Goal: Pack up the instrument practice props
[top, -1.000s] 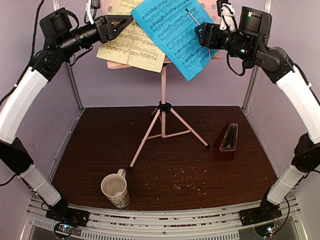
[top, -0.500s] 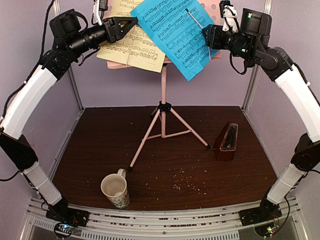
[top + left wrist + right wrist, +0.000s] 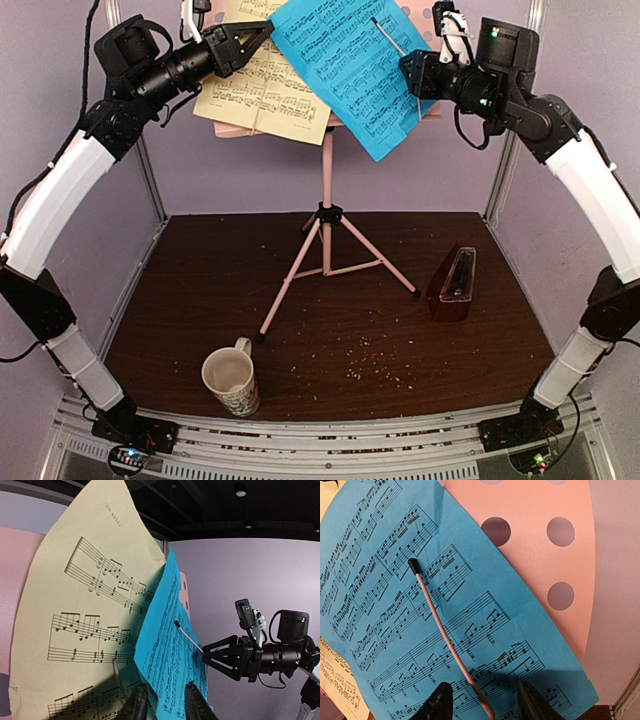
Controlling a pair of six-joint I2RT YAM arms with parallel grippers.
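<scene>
The pink music stand stands mid-table on its tripod. Its perforated desk carries a pale-yellow sheet and a blue sheet, which a thin pink wire holder crosses. My left gripper is open at the sheets' top left. In the left wrist view its fingers stand either side of the blue sheet's edge, over the yellow sheet. My right gripper is open in front of the blue sheet, its fingers straddling the wire. The dark red-brown metronome stands at the right.
A cream patterned mug stands near the front left. Crumbs lie scattered on the dark wooden table. Purple walls and metal posts close in the back and sides. The stand's tripod legs spread across the table's middle.
My left gripper has moved right and slightly up, closing in on the sheets' top left edge. My right gripper has shifted slightly. The sheets have not moved.
</scene>
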